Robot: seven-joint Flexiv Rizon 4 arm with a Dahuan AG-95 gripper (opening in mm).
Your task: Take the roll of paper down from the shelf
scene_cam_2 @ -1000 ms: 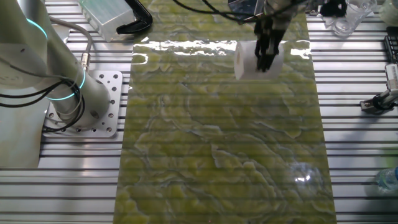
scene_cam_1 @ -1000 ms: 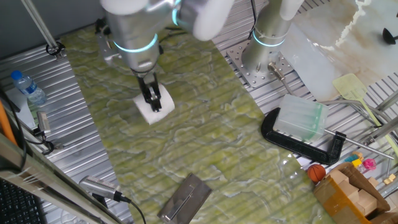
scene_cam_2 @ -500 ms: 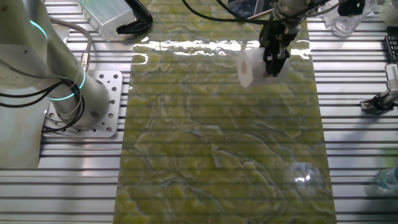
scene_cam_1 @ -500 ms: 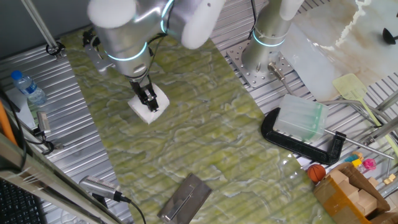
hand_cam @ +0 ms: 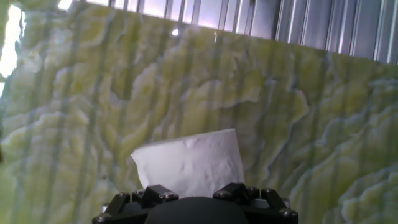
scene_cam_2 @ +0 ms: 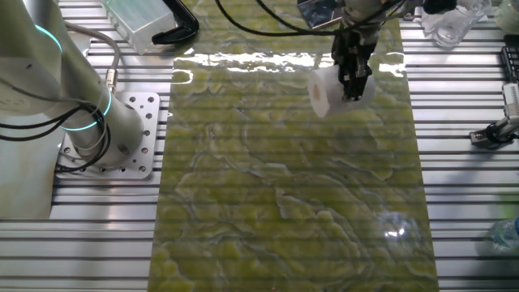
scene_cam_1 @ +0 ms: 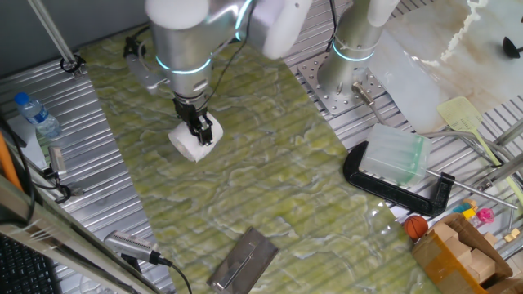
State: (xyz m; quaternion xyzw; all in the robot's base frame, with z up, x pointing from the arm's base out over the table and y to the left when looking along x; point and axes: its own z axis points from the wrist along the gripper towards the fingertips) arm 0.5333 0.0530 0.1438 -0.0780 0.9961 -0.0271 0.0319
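Over the last second I had swung my two-finger pincer (scene_cam_1: 202, 131) a little, and it stayed pinched on the stubby white roll of soft paper (scene_cam_1: 190, 143), tilted well above the green marbled mat (scene_cam_2: 284, 186). The shiny dark grey metal shelf (scene_cam_1: 243, 260) lay well apart from the roll, so the roll was already off it; only setting down remained, I judged. The black clamp (scene_cam_1: 392, 186) and translucent plastic box (scene_cam_1: 395, 158) sat far from the roll, blocking nothing.

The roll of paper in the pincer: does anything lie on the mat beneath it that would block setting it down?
Nothing visible does. The roll of paper is held in the pincer, with bare green mat around it; the shelf lies far off near the mat's edge.
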